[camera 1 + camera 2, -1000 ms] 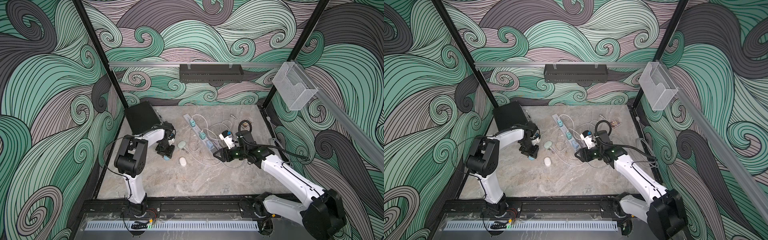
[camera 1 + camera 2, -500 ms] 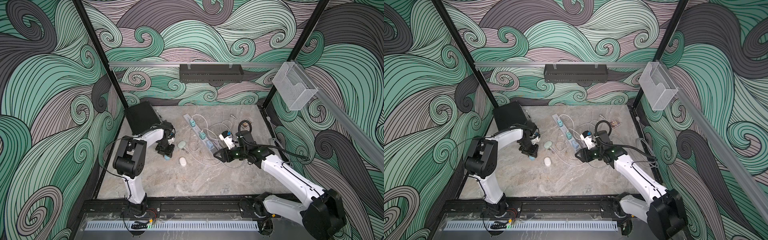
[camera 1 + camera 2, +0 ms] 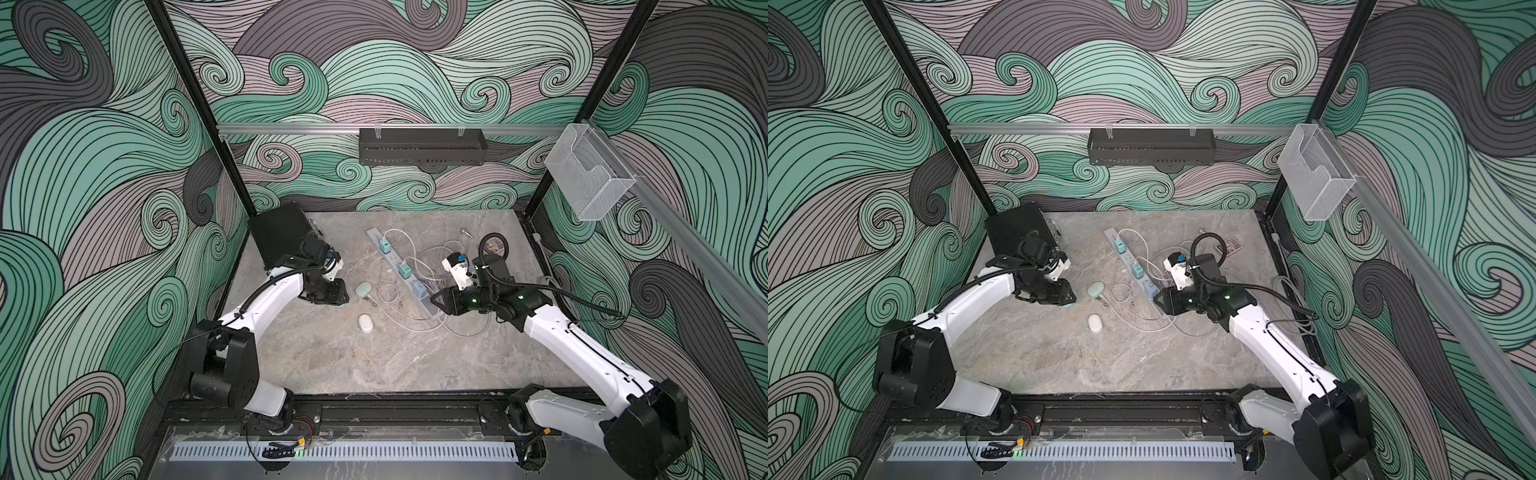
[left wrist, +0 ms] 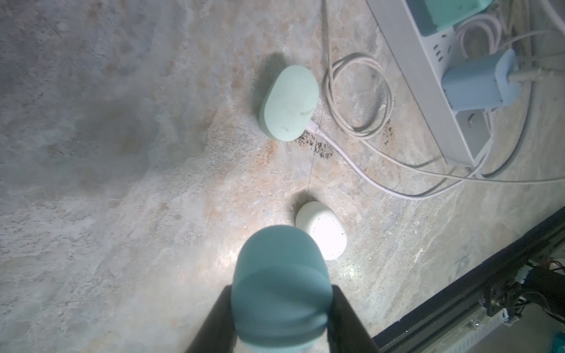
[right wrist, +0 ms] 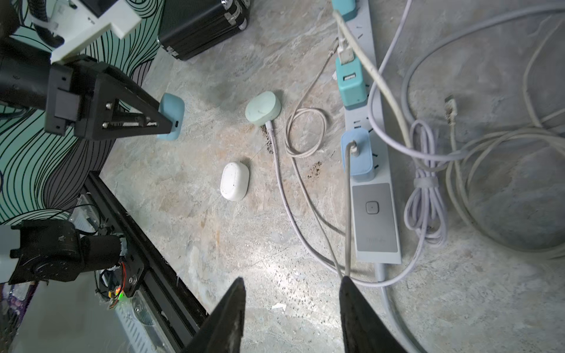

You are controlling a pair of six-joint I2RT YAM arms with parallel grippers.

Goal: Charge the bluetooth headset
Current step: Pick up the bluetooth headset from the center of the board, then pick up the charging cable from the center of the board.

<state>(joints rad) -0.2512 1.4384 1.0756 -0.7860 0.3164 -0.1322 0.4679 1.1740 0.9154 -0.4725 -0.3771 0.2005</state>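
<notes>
Walls [image 3: 374,62]: teal, grey and mauve swirls. Desk [image 3: 374,365]: grey marbling. Mint case [image 3: 364,289], white case [image 3: 366,323], blue case [image 5: 172,116]. Strip [image 5: 374,238]: pale grey, with teal charger [image 5: 351,88] and blue charger [image 5: 357,156].

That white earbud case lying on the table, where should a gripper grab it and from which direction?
Take the white case across its narrow width, at the middle of its long sides, coming straight down. It lies flat on the table, clear of the green case and its cable, so both long sides are free; the rounded ends would probably slip.
</notes>
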